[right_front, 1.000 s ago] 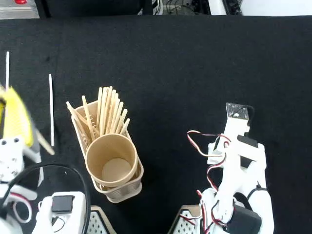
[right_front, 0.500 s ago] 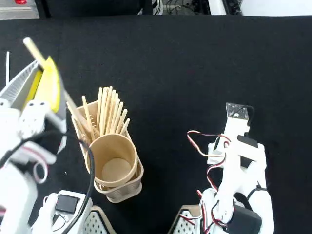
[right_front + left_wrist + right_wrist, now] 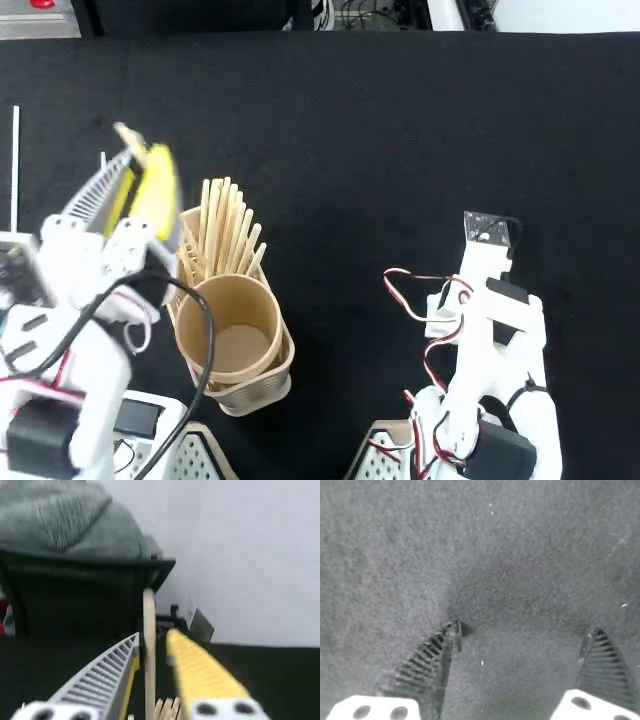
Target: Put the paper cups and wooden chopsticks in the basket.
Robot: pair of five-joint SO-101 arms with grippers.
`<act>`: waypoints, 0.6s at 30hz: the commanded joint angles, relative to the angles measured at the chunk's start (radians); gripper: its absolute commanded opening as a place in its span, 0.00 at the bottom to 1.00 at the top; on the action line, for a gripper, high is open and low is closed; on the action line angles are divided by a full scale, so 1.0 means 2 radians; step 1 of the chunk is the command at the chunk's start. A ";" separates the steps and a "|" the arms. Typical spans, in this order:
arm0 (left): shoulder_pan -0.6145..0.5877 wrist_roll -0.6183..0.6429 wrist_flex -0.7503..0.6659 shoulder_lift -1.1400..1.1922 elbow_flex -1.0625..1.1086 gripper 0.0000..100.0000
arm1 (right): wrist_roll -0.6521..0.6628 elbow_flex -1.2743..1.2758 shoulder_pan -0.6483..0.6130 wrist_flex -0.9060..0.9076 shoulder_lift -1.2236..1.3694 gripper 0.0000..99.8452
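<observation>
The left gripper [image 3: 152, 636] pinches a light, stiff chopstick [image 3: 148, 655], apparently short of its tip, so it may swivel; the right gripper [image 3: 522, 630] gapes open.

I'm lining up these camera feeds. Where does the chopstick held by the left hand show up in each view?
High view: the held chopstick pokes out past the left hand at upper left, beside the basket.
Left wrist view: it stands upright mid-picture, between the hand's fingers.
Right wrist view: this camera faces the black table elsewhere.
Shared landmark: the left hand's yellow finger.
</observation>
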 commanded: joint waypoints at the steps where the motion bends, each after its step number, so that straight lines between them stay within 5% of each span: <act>1: 0.005 0.005 0.012 -0.025 0.021 0.21 | 0.003 0.001 0.007 0.002 -0.007 0.38; 9: -0.007 0.001 0.065 -0.026 -0.075 0.21 | 0.003 0.001 0.007 0.002 -0.007 0.38; 15: -0.267 0.002 0.110 0.058 -0.161 0.21 | 0.003 0.001 0.007 0.002 -0.007 0.38; 18: -0.310 -0.025 0.112 0.174 -0.166 0.21 | 0.003 0.001 0.007 0.001 -0.007 0.38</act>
